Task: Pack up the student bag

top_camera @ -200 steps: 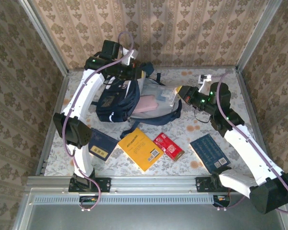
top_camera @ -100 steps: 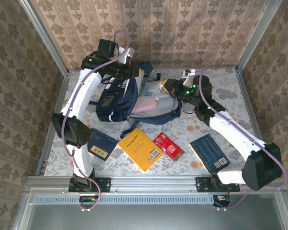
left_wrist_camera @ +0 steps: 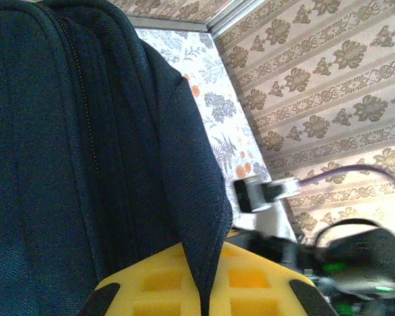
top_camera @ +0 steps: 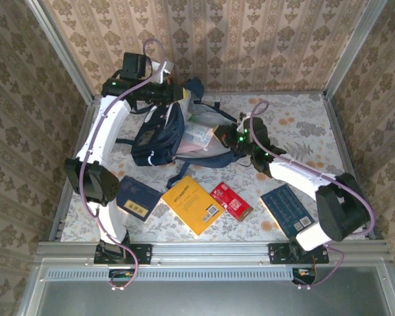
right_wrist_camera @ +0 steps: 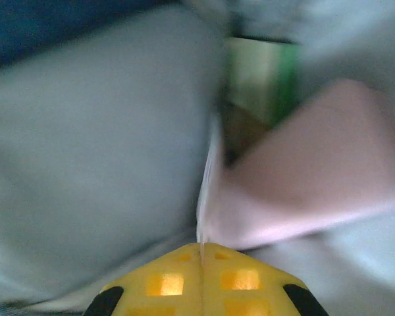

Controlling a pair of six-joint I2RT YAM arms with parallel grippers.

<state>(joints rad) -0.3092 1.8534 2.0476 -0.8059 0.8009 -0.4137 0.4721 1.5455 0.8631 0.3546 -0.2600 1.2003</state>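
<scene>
Left claw clamped on the large dark navy striped fabric student bag (top_camera: 159,135), upper centre-left of the top view.
The left gripper (left_wrist_camera: 207,280) pinches a navy fold; the right gripper (right_wrist_camera: 201,253) is closed on a clear, pale packet's thin edge, blurred. A flat yellow book (top_camera: 192,205) lies below the bag.

Navy book (top_camera: 137,198), yellow book (top_camera: 192,205), red packet (top_camera: 231,201), blue book (top_camera: 288,209) — one row.

on the table there are one navy backpack (top_camera: 159,135), two flat dark blue books, one at the left (top_camera: 137,201) and one at the right (top_camera: 288,209), one yellow book (top_camera: 192,204), one small red packet (top_camera: 230,201), and one pink item (right_wrist_camera: 303,164) inside the backpack.
</scene>
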